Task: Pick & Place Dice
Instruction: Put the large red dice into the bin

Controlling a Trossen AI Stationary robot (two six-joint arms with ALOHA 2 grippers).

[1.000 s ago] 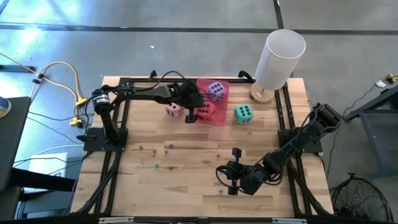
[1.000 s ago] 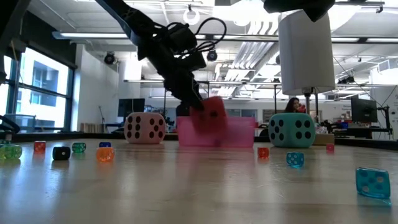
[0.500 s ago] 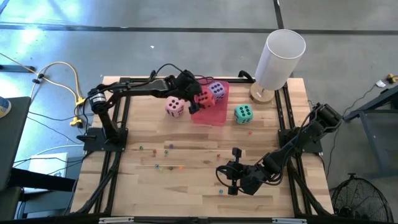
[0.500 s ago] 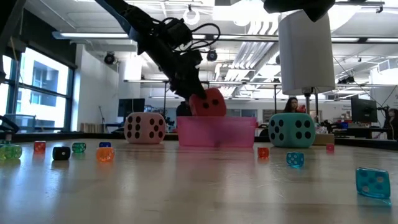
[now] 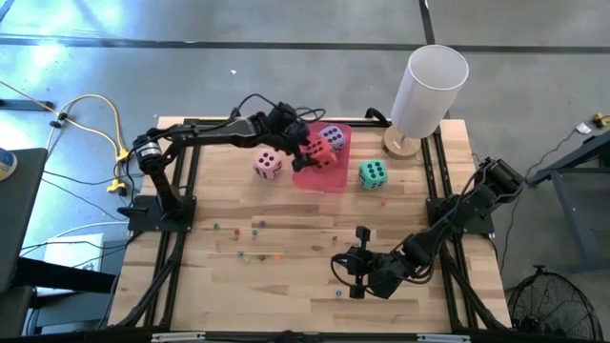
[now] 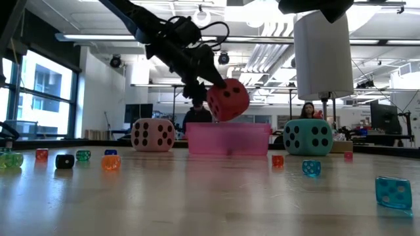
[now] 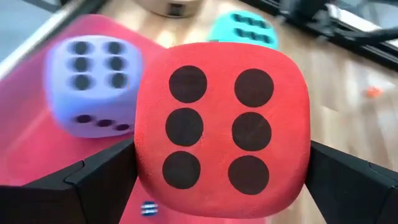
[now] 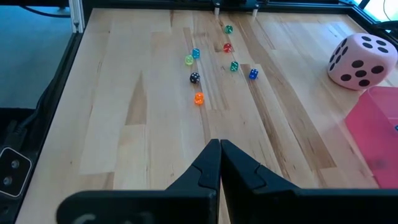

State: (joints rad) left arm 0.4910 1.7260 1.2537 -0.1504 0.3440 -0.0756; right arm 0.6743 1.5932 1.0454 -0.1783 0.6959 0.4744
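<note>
My left gripper [image 5: 307, 148] is wide open around the red die [image 5: 319, 151], held in the air over the pink translucent tray [image 5: 324, 177]. The low view shows the red die [image 6: 228, 99] above the tray's rim [image 6: 230, 128]. The purple die [image 5: 333, 138] rests inside the tray at its far side. On the wood stand the pink die [image 5: 268, 164], left of the tray, and the teal die [image 5: 373, 173], right of it. My right gripper [image 5: 355, 276] waits shut near the table's near edge. My left gripper pinches the red die between its two fingers [image 7: 93, 180], on two opposite side faces [image 7: 144, 155]; the six-pip face [image 7: 221, 124] looks toward the wrist camera. The fingers slant down from the table's left. The die is lifted clear, above the tray.
A tall white cylinder lamp [image 5: 429, 88] stands on a wooden base at the far right corner, close to the tray. Tiny coloured dice [image 5: 255, 229] lie scattered across the middle of the table, also ahead of my right gripper [image 8: 219, 149]. Black frame rails run along both sides.
My left gripper has risen with the red die and moved toward the far edge. The die, a second ago low at the tray's near left part, now hangs clear above the tray beside the purple die. The other dice and my right arm have kept still.
</note>
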